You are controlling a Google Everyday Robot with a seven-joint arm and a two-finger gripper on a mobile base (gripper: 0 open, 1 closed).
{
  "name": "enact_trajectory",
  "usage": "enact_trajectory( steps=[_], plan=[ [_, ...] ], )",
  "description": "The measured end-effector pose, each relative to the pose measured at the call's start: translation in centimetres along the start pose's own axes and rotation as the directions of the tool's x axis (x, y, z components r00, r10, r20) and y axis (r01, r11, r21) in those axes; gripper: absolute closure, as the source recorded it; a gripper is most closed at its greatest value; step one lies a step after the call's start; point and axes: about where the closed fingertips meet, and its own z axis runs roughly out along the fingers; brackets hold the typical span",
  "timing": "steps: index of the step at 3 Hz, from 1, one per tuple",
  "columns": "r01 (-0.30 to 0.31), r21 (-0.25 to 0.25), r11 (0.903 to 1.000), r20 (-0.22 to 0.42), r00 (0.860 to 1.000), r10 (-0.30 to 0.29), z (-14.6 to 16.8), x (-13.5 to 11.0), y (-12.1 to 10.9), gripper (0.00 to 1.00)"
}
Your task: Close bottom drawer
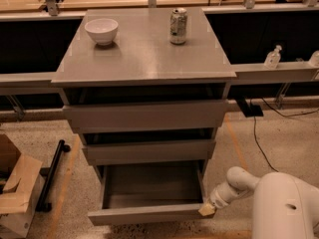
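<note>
The bottom drawer (pixel 149 214) of the grey-brown cabinet is pulled well out, its empty box interior showing. The middle drawer (pixel 149 151) and top drawer (pixel 147 114) above it stand slightly out. My gripper (pixel 207 209) is at the end of the white arm at the lower right, its tan tip against the right end of the bottom drawer's front.
A white bowl (pixel 101 30) and a drink can (pixel 178 26) stand on the cabinet top (pixel 144 59). A cardboard box (pixel 15 190) and a black bar (pixel 50 176) lie on the floor at left. Cables (pixel 259 138) run on the floor at right.
</note>
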Motion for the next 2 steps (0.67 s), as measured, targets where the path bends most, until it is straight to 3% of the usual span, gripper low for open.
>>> enact_trajectory(
  steps=[1,2],
  plan=[
    [0.000,0.000,1.0000,0.000,1.000,0.000,0.0,0.0,0.0,1.00],
    [0.071,0.024,0.9972,0.022,0.997,-0.071,0.0,-3.9,-1.8,1.00]
  ],
)
